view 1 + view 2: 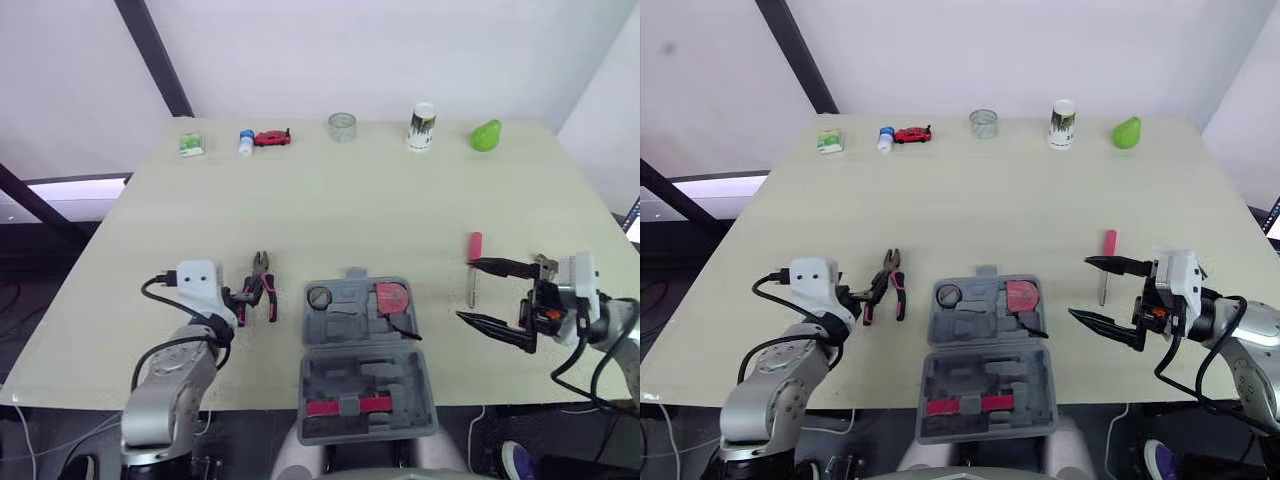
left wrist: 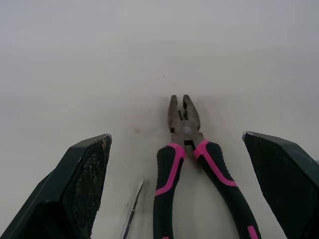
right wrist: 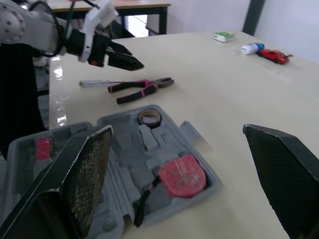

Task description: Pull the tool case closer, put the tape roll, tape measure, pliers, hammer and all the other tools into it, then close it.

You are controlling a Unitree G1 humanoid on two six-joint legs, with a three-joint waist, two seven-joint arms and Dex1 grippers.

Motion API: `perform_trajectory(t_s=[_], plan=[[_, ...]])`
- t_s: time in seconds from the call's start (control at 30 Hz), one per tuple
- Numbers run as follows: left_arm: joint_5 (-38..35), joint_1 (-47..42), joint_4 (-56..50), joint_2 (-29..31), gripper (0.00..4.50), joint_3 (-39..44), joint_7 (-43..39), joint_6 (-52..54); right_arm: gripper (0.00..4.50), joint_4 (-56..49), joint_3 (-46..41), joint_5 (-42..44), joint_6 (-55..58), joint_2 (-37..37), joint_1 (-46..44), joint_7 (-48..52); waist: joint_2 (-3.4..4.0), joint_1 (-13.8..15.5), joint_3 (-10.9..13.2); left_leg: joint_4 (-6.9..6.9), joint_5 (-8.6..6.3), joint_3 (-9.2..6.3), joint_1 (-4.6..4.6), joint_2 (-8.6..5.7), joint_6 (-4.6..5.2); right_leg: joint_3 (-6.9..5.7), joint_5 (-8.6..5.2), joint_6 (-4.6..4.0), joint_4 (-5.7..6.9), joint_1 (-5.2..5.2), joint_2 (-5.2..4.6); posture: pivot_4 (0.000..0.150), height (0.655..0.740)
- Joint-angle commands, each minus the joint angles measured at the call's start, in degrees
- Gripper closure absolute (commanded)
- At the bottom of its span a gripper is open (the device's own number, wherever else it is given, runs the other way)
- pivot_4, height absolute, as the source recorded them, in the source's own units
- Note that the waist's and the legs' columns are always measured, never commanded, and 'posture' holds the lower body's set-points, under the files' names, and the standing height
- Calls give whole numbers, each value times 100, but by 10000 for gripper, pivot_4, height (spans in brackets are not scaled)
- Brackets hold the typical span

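Case (image 1: 335, 395) open; L tool (image 1: 238, 298), R tool (image 1: 465, 290) spread; L wrist view adds screwdriver (image 2: 132, 209) beside pliers (image 2: 185, 132).

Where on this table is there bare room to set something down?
The wide middle band is bare, between the far row, toy car to pear, and the case. Crowded in front: pliers at the left gripper, screwdriver at the right gripper.
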Motion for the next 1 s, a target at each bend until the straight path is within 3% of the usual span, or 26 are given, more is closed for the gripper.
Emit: perform_trajectory(t_s=[0.03,0.53,1.0], plan=[[234,-160,131,-173,0,-93,165,-169,908,-79,56,-63,-53,-18,-54,47,0,0,0,1,0,0,1,0,0,0,0,0,-1,2,0,1500,7400],[695,-630,1224,-363,0,-627,-96,-196,908,-357,258,-40,-5,-20,-307,136,-6,-15,3,4,0,0,2,-1,0,-1,0,0,0,4,3,1500,7400],[682,-875,1482,-650,0,-331,57,-18,908,-195,372,-315,-240,43,-342,166,-7,-15,4,5,0,-2,2,-1,0,-2,0,0,0,5,1,1500,7400]])
